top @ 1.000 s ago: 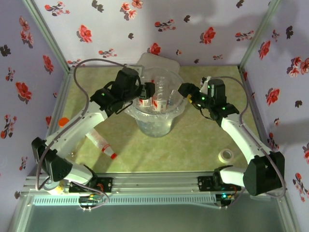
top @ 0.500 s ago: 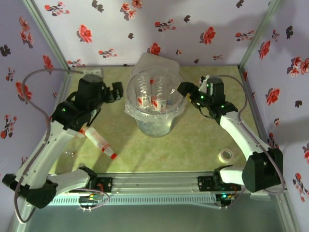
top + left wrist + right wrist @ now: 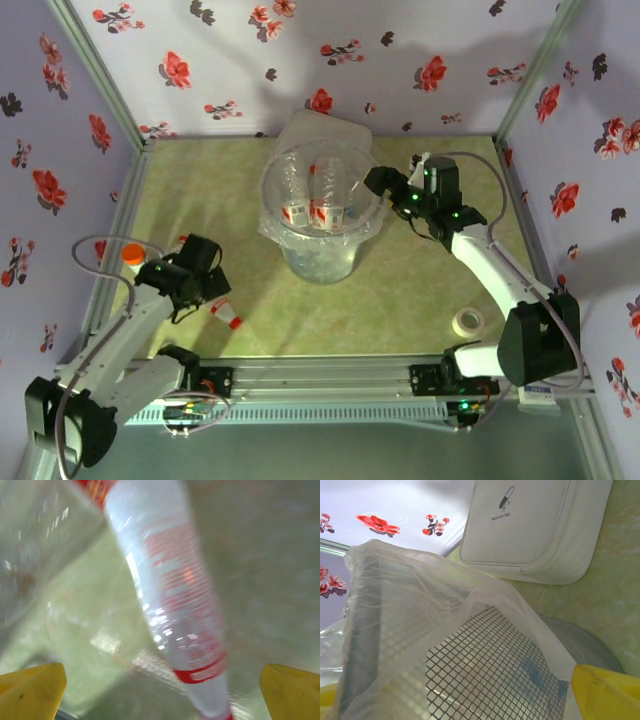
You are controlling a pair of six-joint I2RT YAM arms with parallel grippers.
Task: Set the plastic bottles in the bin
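Left hand, back from bin, hangs over near-left tabletop; spread wide, empty, directly above lying bottle, long axis crossing finger gap, red cap nearward. Right hand wide, well apart at bin rim.

Left arm swung back from the large round translucent bin and dropped low over the near-left of the table. Left hand, narrower before, now spread wide astride the clear red-capped plastic bottle lying there.

Lab booth: floral walls, aluminium frame
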